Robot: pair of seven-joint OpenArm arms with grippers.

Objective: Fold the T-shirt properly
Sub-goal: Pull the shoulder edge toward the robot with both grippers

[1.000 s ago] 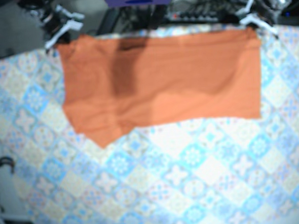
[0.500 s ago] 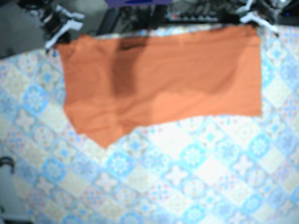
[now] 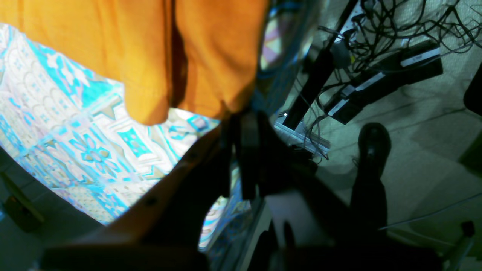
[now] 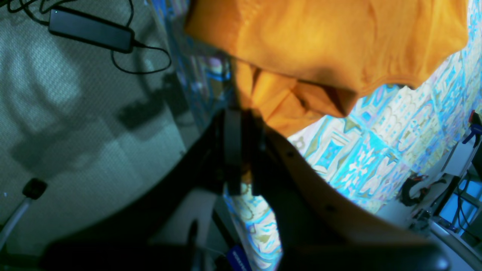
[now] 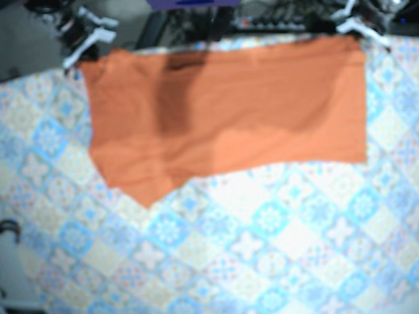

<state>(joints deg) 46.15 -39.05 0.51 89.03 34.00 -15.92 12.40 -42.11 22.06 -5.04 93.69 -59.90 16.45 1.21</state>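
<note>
patterned blue-and-cream tablecloth (image 5: 271,231) covers the table in the base view. past its far edge there's dark floor (image 4: 75,113) & a tangle of cables (image 3: 395,22).

far left of that edge: right gripper (image 5: 72,58), white, sits at the top-left corner of the t-shirt (image 5: 221,113). its wrist cam shows the jaws nearly together w/ orange cloth pinched between them, so it's clamped on the fabric. a black power brick (image 4: 90,30) lies on the floor off to one side.

the t-shirt is orange & held up by its two far corners, draping over the far half of the table, wider than deep, w/ its top edge running along the table edge. the near edge is uneven: the lower-left part drops to a point, the rest runs roughly straight to the right. a darker vertical band crosses the cloth left of centre, prob. shadow.

far right: left gripper (image 5: 354,28) at the top-right corner of the t-shirt. wrist cam there shows dark fingers close together, the orange edge running into the tips & a fold hanging just beside them. it's closed on the cloth, tho the contact itself is in shadow.
</note>
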